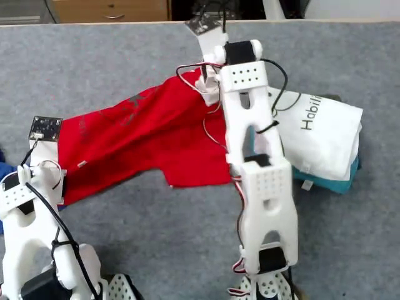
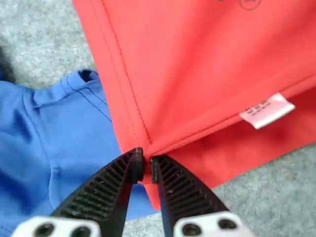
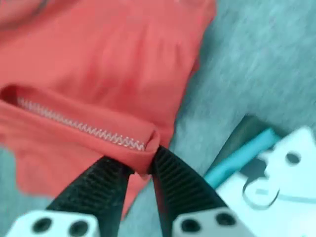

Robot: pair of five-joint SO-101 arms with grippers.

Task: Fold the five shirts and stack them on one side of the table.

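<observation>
The red shirt [image 1: 144,137] is spread slantwise on the grey table [image 1: 112,56], from the left-middle of the high view up towards the upper centre. One hem corner is pinched between the pressed-together fingers of the left gripper [image 2: 146,163], near a white label [image 2: 266,109] sewn to the cloth. At the shirt's other end, a folded, stitched edge is clamped in the right gripper [image 3: 143,163].

The left arm [image 1: 31,237] is placed at the lower left corner of the high view, with its wrist bent over the shirt's low end. The right arm [image 1: 262,187] is stretched from the bottom centre up to the shirt's high end.

Two arms and two grippers are counted. Five shirts can be counted:
- one red;
- one blue shirt [image 2: 49,148], lying against the red hem and partly under it;
- one white shirt [image 1: 322,134], folded on top of one teal shirt [image 1: 334,182] and one dark shirt at the right-middle.
</observation>
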